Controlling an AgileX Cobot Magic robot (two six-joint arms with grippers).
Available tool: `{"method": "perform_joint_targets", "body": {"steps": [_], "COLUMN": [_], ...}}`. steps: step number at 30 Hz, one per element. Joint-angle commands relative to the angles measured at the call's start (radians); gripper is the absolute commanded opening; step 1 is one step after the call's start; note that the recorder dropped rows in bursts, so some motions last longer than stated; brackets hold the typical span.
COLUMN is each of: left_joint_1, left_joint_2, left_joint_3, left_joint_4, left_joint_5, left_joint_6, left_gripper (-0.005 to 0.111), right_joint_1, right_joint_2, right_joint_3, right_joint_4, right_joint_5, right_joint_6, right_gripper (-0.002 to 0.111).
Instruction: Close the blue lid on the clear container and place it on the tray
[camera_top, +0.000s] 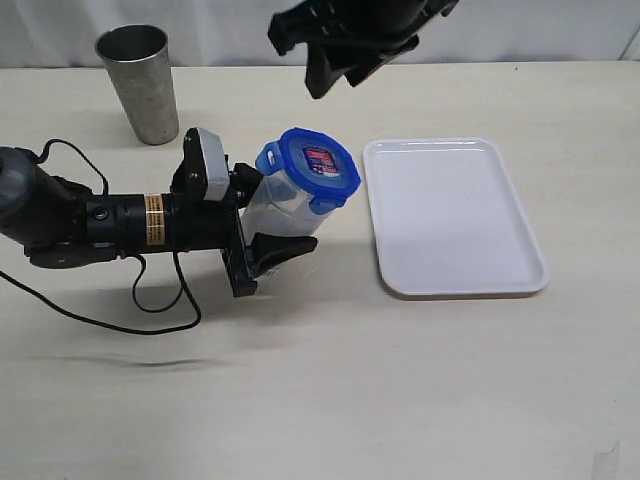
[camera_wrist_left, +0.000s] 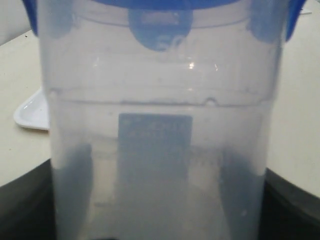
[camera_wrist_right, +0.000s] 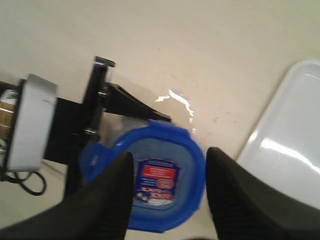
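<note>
Blue is what catches the eye: the blue lid (camera_top: 318, 168) sits on the mouth of the clear container (camera_top: 280, 205), sticker face up, with its flaps hanging over the rim. I can't tell whether they are snapped shut. The left gripper (camera_top: 268, 215) reaches in from 9 o'clock and pinches the container's lower body between its jaws. The container looks tipped, its long axis running from the base at about 7 o'clock up to the lid at about 1 o'clock. Whether the base touches the bench (camera_top: 400, 380) I can't make out.

The right gripper (camera_top: 337, 78) hangs above at roughly 12 o'clock from the lid, spread and holding nothing. From its own camera, the fingers (camera_wrist_right: 107, 200) straddle the lid without touching it.

The tray (camera_top: 455, 215) lies at 3 o'clock from the container, just beside it but apart. The left arm has the load, so the carry is a short sideways move toward 3 o'clock. The grey metal cup (camera_top: 140, 85) stands well off at 10 o'clock.
</note>
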Motion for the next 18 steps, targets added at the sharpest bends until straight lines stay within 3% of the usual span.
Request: {"method": "perform_joint_targets", "body": {"steps": [1,5,9,18], "left_joint_1": [0.001,0.001,0.001,0.001], "left_joint_2": [-0.001,-0.001,-0.001,-0.001], "left_joint_3": [0.003,0.003,0.003,0.003], "left_joint_4": [-0.020,-0.020,-0.020,-0.018], "left_joint_5": [0.010,0.010,0.010,0.003], "left_joint_6": [-0.006,-0.006,-0.006,-0.011], "left_gripper": [0.000,0.000,0.000,0.000], "right_joint_1": [0.065,0.162,0.205,0.207], "right_joint_2": [0.007,0.039,0.078,0.139], "right_joint_3": [-0.013,-0.013,-0.013,-0.013], "right_joint_4": [-0.012,-0.190,-0.212,-0.238], "right_joint_5": [0.011,0.011,0.011,0.011], "right_joint_6": [0.088,0.200,0.234,0.265], "right_gripper": [0.046,0.046,0.046,0.043]}}
